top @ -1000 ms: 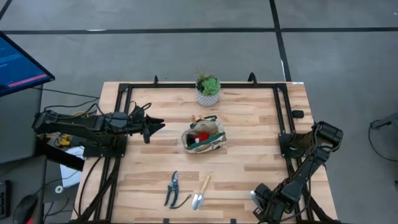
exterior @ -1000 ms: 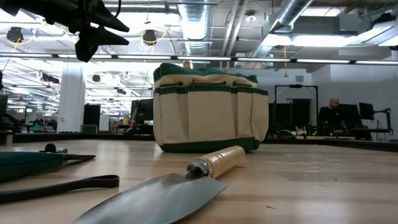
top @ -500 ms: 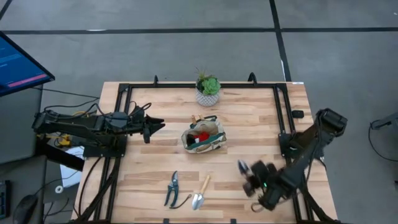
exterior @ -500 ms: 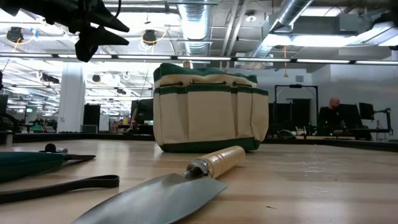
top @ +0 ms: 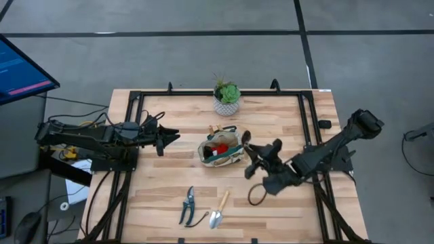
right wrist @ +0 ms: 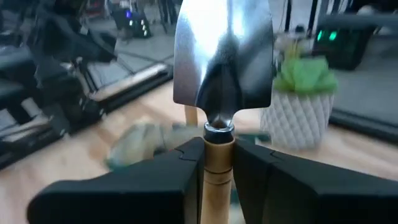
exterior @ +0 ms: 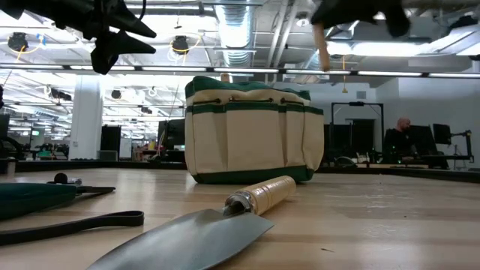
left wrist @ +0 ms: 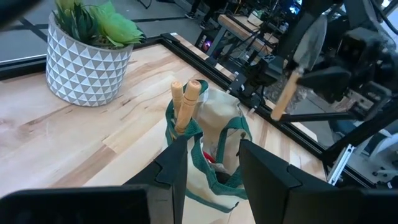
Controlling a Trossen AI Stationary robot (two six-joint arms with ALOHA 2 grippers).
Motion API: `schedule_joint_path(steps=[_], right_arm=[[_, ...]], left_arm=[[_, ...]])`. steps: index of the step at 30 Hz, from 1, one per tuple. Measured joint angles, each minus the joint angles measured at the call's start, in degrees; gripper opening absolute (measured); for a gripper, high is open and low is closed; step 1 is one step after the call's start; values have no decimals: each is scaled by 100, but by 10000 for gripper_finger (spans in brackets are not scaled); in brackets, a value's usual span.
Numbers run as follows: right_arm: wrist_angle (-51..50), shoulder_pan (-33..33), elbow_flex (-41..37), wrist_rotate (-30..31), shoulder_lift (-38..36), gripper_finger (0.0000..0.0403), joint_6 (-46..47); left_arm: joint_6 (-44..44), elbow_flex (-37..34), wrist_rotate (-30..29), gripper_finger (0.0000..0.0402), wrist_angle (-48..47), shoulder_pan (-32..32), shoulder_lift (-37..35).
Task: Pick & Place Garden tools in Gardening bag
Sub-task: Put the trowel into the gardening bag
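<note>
Trowel (right wrist: 222, 62) in right pincer (right wrist: 219, 155) now beside gardening bag (top: 222, 150).

Just beyond the right gripper (right wrist: 219, 163), the bag (right wrist: 146, 144) is only a pale blur, so its contents cannot be told there. The wooden handle (right wrist: 216, 177) of the trowel (right wrist: 222, 59) in its fingers is cut off at the frame's edge. From table height, that gripper (exterior: 352, 10) is cropped by the frame's top.
</note>
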Motion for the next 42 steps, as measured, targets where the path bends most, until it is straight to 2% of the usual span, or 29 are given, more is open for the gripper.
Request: schedule_joint_path(steps=[4, 15, 17, 19, 21, 24, 27, 29, 31, 34, 36, 38, 42], right_arm=[[1100, -312, 8, 24, 182, 45, -1061], [2993, -509, -59, -973, 485, 45, -2328], [4041, -591, -37, -1699, 383, 45, -3209], [5038, -685, -27, -2834, 133, 45, -4151], [5651, -871, -4, -3798, -31, 45, -4637], [5696, -1191, -35, -4661, -311, 45, -4893], [5584, -1433, -11, -5084, -599, 45, -5075], [5233, -1441, -51, -5093, -688, 45, -5184], [5397, -1421, -364, -5007, -704, 45, -5187], [6676, -1280, -1194, -4736, -740, 45, -5157], [7827, -1089, -1877, -4119, -780, 45, -5155], [8566, -852, -2426, -3347, -773, 45, -5159], [8469, -467, -2768, -2067, -763, 45, -5108]], left_arm=[[14, 0, -2, 113, 2, 0, 0], [165, 0, -2, 113, 11, -2, -4], [277, 0, -2, 113, 9, 0, -2], [385, 0, -2, 113, 11, 0, -4], [500, 0, -2, 113, 13, 0, -4], [559, 0, 7, 113, 11, -2, -2], [470, 0, 172, 113, 17, -2, -2], [463, 0, 254, 113, 25, -4, -4], [459, 0, 262, 113, 32, -3, -3], [461, 0, 261, 113, 51, -2, -4], [465, 0, 261, 113, 51, -4, -4], [465, 0, 255, 113, 52, -2, -4], [459, 0, 210, 113, 58, -2, -4]])
